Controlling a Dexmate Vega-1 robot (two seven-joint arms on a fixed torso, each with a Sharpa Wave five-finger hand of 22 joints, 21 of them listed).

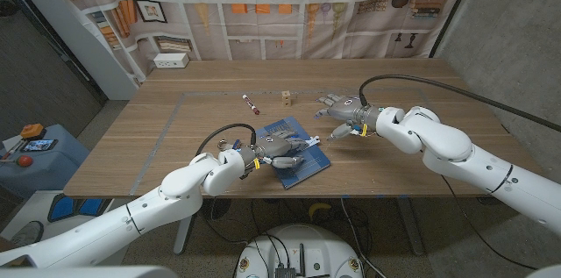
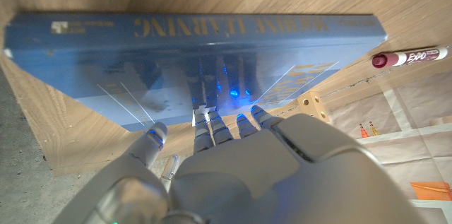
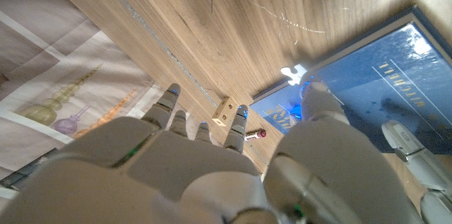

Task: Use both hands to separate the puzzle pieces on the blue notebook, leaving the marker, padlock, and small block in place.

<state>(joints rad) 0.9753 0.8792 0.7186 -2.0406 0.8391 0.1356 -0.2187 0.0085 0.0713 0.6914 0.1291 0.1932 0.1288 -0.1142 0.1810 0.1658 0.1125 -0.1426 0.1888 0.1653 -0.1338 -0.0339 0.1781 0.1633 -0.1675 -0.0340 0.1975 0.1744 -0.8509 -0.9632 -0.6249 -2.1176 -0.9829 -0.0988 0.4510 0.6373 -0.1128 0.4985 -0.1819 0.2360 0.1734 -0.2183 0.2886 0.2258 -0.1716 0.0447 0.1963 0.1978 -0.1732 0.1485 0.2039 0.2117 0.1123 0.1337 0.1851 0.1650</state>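
Note:
The blue notebook (image 1: 302,157) lies on the table near the front edge. My left hand (image 1: 282,150) reaches over its cover, with its fingers (image 2: 212,121) spread on the cover and a small white puzzle piece at their tips. My right hand (image 1: 342,110) is just right of the notebook, fingers spread. The puzzle piece (image 3: 295,74) shows by the notebook's edge (image 3: 367,47); whether it is pinched is unclear. The red-capped marker (image 1: 251,103) and the small wooden block (image 1: 287,96) lie farther back.
The marker (image 2: 411,58) and the block (image 2: 312,104) sit on bare wood beyond the notebook (image 2: 198,40). A grey tape line (image 1: 162,129) crosses the table's left part. A printed bookshelf backdrop hangs behind the table.

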